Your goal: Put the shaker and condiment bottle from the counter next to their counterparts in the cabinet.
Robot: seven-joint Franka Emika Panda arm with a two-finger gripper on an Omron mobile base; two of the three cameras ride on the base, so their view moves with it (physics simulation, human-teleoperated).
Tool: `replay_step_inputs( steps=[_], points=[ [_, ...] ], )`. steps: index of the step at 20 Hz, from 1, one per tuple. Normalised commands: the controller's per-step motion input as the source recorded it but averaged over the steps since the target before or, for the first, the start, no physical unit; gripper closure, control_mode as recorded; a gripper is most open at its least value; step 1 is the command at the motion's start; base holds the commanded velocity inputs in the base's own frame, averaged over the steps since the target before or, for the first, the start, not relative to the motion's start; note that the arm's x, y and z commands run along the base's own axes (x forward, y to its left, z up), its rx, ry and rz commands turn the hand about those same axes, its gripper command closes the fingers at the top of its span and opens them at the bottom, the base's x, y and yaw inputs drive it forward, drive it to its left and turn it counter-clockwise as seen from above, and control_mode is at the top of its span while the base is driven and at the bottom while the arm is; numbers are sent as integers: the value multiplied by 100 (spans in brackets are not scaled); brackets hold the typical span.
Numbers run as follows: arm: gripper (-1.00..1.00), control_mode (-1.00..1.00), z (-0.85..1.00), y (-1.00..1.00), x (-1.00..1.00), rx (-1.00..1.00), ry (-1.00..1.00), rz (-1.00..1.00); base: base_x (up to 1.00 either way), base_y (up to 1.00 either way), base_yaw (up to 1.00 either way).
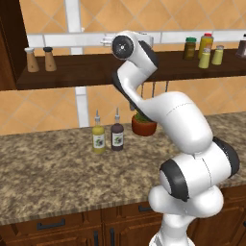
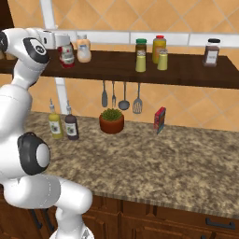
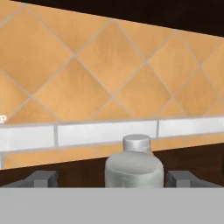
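Observation:
The red condiment bottle (image 2: 67, 55) with its white cap (image 3: 134, 168) stands on the cabinet shelf (image 2: 186, 72), right beside the clear tan-filled bottle (image 2: 84, 48). My gripper (image 3: 112, 180) is open. Its fingertips (image 3: 42, 178) stand wide on either side of the cap, with a gap on the left. In the right base view the gripper (image 2: 62, 43) hovers at the bottle's top. Two yellow-green shakers (image 2: 140, 61) (image 2: 162, 59) stand side by side farther right on the shelf, also seen as shakers (image 1: 205, 60) in the left base view. The counter (image 2: 154, 158) lies below.
Two brown shakers (image 1: 31, 60) stand at the shelf's left end. A dark jar (image 2: 211, 52), a green-lidded jar (image 2: 141, 45) and a yellow red-capped bottle (image 2: 159, 46) share the shelf. On the counter are spouted bottles (image 1: 98, 139), a potted plant (image 2: 111, 121) and a red box (image 2: 159, 120).

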Motion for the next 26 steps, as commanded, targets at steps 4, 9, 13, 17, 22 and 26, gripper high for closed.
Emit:
replay_step_inputs(
  steps=[4,9,13,17,22,26],
  points=[
    [-100,-100,0,44,-15,-2,-1,4,0,0,0],
    [-100,-100,1,33,-24,0,-3,4,0,0,0],
    [-100,-100,0,18,-23,0,-4,3,0,0,0],
    [-100,-100,0,16,-56,0,-7,4,0,0,0],
    [-100,-100,0,11,-93,0,-11,0,0,0,0],
    [-100,-100,-25,7,-100,0,-4,1,0,0,0]
  ],
)
